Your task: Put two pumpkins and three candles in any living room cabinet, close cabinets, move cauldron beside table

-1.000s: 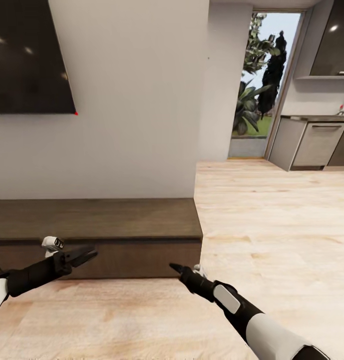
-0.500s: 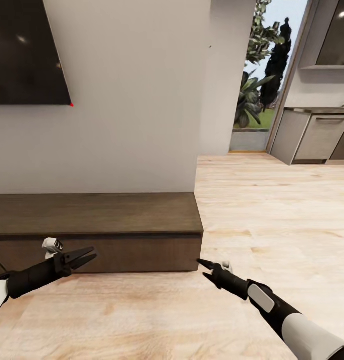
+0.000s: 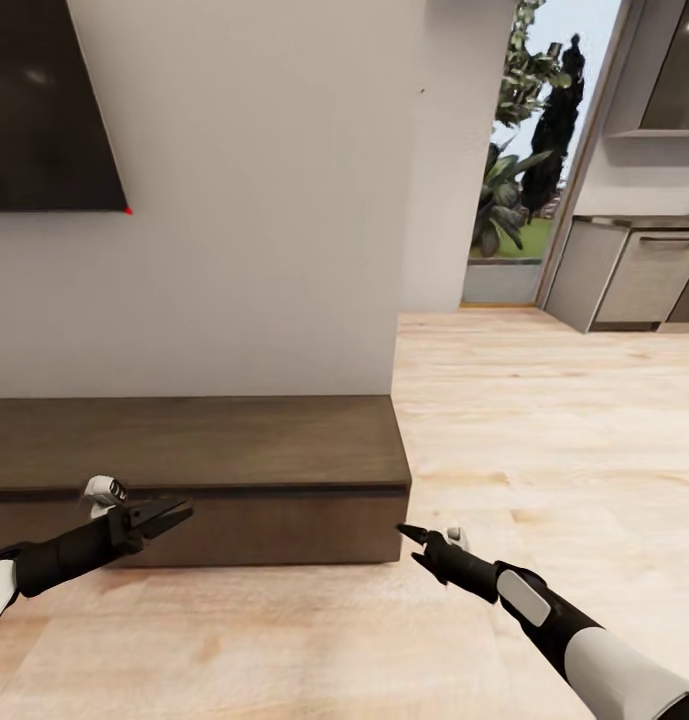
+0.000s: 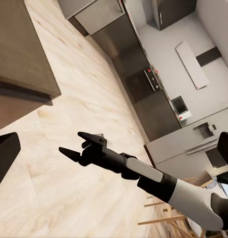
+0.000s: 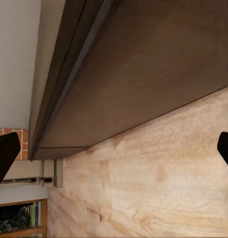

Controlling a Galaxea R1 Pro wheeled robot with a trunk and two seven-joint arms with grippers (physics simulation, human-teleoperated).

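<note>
Nearest the robot, two black-sleeved arms reach forward over the pale wood-plank floor (image 3: 544, 440). The left gripper (image 3: 164, 519) hangs low in front of the drawer face, its two black fingers spread in a narrow V. The right gripper (image 3: 416, 538) sits just off the right end of the unit, above the floor; in the head view its fingers are clearly apart, the left wrist view shows the right gripper (image 4: 77, 147) with two tips a little apart, and in the right wrist view the dark fingertips (image 5: 5, 151) stand at opposite edges of the picture, so it is parted. Neither gripper holds anything.

Just beyond them stands the long, low, dark brown wooden cabinet (image 3: 204, 470), set against the plain pale grey wall (image 3: 254, 200). Its flat handleless fronts sit flush and shut, and its top is bare. In the right wrist view the cabinet (image 5: 143, 69) shows close up, its front meeting the floor.

Higher on the wall, a large black flat screen (image 3: 44, 100) hangs at the left. Farther off to the right, a tall glass opening (image 3: 524, 170) shows green plants outside, and beside it stand grey kitchen units (image 3: 634, 285) under a dark upper cupboard (image 3: 674, 70).
</note>
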